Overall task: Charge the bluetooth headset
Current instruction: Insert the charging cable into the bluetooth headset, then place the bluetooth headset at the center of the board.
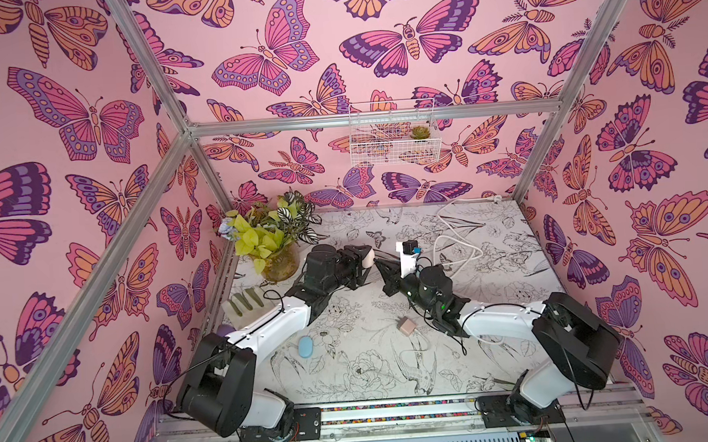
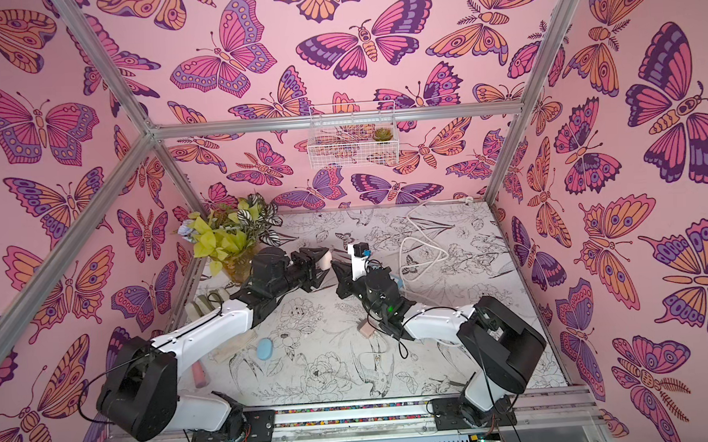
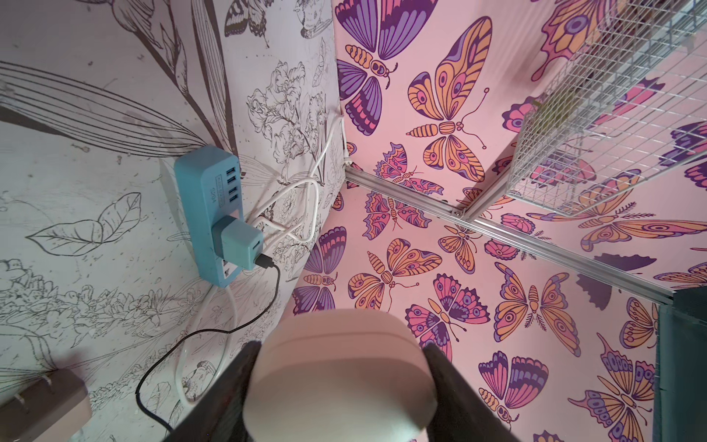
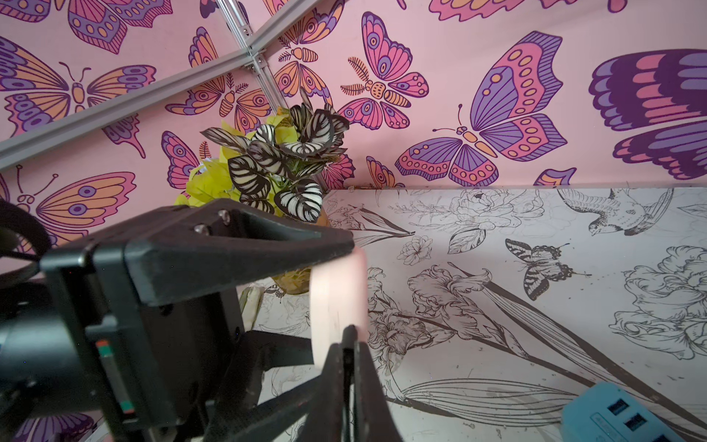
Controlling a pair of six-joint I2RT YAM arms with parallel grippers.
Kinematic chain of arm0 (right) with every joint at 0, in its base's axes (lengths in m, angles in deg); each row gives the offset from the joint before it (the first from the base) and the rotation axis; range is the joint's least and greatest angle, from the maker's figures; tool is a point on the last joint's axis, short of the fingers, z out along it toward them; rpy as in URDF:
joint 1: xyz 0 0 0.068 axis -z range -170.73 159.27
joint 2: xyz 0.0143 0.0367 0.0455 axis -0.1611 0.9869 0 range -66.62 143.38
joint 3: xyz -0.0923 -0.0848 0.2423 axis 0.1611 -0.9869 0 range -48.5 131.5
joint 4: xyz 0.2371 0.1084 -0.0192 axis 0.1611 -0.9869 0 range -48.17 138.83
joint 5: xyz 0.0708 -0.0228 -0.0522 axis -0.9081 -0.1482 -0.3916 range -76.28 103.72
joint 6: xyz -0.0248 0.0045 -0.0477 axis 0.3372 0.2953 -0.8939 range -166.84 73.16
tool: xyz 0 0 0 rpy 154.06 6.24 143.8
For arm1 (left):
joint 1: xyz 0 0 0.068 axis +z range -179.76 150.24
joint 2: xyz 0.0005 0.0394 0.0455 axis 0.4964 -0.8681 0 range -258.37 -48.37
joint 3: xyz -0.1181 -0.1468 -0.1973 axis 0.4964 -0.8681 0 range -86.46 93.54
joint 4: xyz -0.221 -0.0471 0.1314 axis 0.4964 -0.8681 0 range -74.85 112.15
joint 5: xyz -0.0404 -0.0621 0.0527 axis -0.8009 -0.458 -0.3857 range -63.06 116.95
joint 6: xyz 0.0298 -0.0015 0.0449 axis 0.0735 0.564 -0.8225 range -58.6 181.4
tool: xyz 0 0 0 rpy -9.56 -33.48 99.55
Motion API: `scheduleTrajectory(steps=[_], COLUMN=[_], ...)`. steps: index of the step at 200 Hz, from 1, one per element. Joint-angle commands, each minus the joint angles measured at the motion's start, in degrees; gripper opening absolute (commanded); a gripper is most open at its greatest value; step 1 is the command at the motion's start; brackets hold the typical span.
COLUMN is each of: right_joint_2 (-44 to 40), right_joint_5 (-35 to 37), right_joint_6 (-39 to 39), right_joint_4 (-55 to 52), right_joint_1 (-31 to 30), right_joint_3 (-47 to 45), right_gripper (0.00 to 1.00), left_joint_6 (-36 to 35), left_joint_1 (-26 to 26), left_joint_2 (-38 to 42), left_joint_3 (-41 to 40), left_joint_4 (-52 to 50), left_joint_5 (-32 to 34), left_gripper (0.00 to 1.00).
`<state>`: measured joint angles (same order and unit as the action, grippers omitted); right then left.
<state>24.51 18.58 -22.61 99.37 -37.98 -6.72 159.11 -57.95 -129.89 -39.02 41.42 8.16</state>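
Left hand (image 1: 363, 258) grips the pale case (image 1: 369, 256) by its sides, holding it clear of the tabletop (image 1: 351, 367) beside the plant (image 1: 270, 234). The right hand (image 1: 378, 263) faces it with its tip just beside the case and its jaws closed on a thin black plug (image 4: 348, 333).

Both top views show the two hands meeting nose to nose over the middle of the tabletop, but the plug is too small to make out there. Only the right wrist view shows it, poking from the fingertips right in front of the case. I cannot tell whether the two touch.

Only the left wrist view shows the whole blue strip (image 3: 206, 199), which lies on the tabletop with an adapter (image 3: 237, 241) plugged into it. A black cable (image 3: 214, 329) runs from the adapter out of frame. The right wrist view catches just one corner of the strip. In the top views the right arm hides nearly all of it.
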Motion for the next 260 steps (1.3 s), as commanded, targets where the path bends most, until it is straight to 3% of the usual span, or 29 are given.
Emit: scheduleTrajectory(steps=[1,66,104,132,219,260], right_joint_2=[0.9,-2.4,-4.7,-7.4,-20.1,-26.7], right_joint_5=[-5.5,-4.6,-4.6,-4.4,-2.7,-4.1], right_joint_6=[0.6,1.0,2.0,1.4,0.3,1.7], right_joint_4=[-4.2,-6.0,-7.1,-9.2,-31.1,-35.7], right_joint_1=[-1.3,-1.3,-1.3,-1.3,-1.3,-1.3], right_joint_3=[1.6,-0.9,-3.6,-5.3,-6.1,-10.1], right_gripper=[0.01,0.11,0.34,0.44,0.53,0.56], left_joint_6=[-1.7,-5.0,-6.3,-7.0,-14.1,-18.2], left_joint_1=[-3.5,2.5,4.7,5.5,7.7,10.4], left_joint_2=[3.3,14.8,17.7,17.4,13.4,9.2], left_joint_3=[-0.4,-3.9,-4.7,-5.2,-4.4,-1.6], left_joint_4=[-0.3,-14.5,-18.3,-18.6,-25.4,-27.4], left_joint_5=[-11.4,-3.8,-2.4,-2.8,0.7,2.7], left_gripper=[0.0,0.02,0.05,0.05,0.05,0.05])
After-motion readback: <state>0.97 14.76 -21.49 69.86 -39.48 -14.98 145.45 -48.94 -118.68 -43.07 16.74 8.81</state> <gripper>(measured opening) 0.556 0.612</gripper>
